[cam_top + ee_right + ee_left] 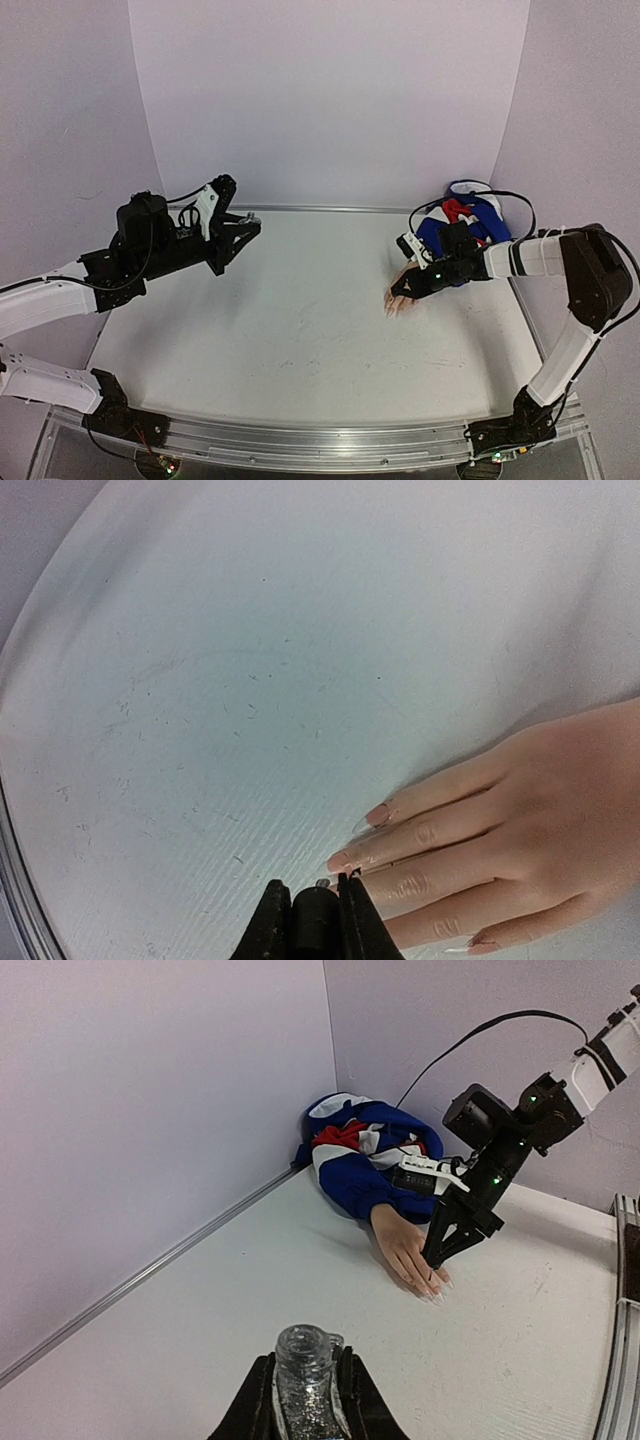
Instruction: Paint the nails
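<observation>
The nails [378,814] were found at the fingertips of the mannequin hand [398,299]. The hand was laid flat on the counter [300,330], at the right side, so the nails faced up. The right gripper [312,895] was clenched on a dark cap [313,927] just above 1 fingertip, likely for brushing. An open bottle [303,1360] was clamped in the left gripper [303,1395], well apart, likely kept out of the way.
</observation>
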Robot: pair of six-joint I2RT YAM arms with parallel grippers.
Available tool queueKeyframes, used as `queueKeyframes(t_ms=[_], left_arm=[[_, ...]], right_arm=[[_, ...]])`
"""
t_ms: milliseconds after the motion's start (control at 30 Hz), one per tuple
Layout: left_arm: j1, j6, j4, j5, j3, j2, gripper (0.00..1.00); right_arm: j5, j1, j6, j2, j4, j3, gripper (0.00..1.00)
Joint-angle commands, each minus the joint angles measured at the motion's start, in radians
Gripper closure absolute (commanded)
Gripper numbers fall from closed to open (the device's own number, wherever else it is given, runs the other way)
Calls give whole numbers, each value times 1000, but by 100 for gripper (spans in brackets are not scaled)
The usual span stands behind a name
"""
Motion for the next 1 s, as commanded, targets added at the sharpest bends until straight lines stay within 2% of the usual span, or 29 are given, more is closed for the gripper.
queueKeyframes(t_ms=[0, 967], left_arm=[[6, 1, 23, 14, 34, -5, 100], [13, -13, 23, 38, 37, -4, 100]], right_arm=[[-24, 2, -17, 10, 5, 30, 100], [-33, 5, -19, 37, 14, 41, 100]])
